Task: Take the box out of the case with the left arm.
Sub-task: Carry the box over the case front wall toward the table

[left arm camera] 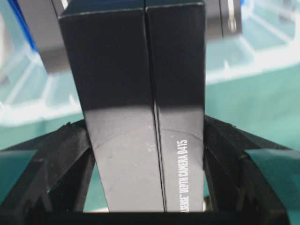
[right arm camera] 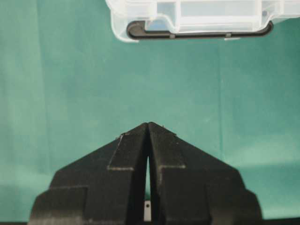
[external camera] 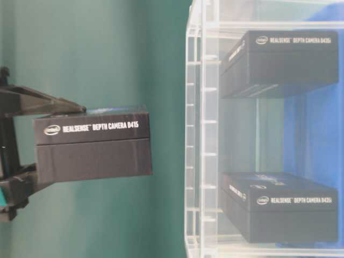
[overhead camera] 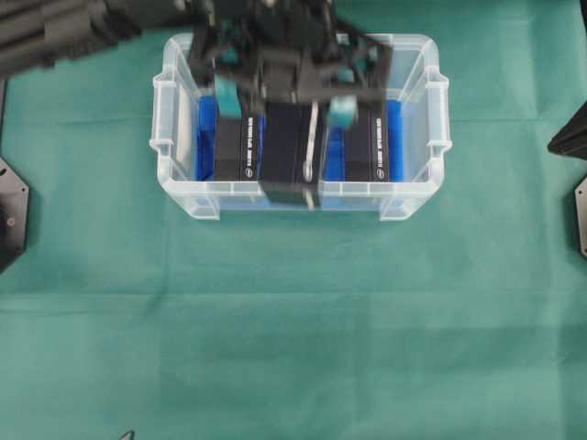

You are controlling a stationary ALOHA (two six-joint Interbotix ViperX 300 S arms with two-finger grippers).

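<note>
Over green cloth (overhead camera: 293, 348) (tabletop): left hand (overhead camera: 284, 96) clamps box (overhead camera: 286, 151); right hand (right arm camera: 148, 129) closed.

Flat surface draped in green woven cloth (overhead camera: 293, 348), faintly creased, evenly lit from above, reaching every edge. Black mounting plates (overhead camera: 11, 213) at left and right edges.

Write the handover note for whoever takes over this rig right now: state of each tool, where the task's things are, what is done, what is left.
Left tool: shut on the box, held by its long sides.
Right tool: shut, empty, parked above the green cloth away from the case.
Box: lifted clear above the case rim in the table-level view. Two more boxes stay inside on the blue lining.
Done: grasp and lift.
Left: carry the box aside, set it on the cloth, release.
</note>
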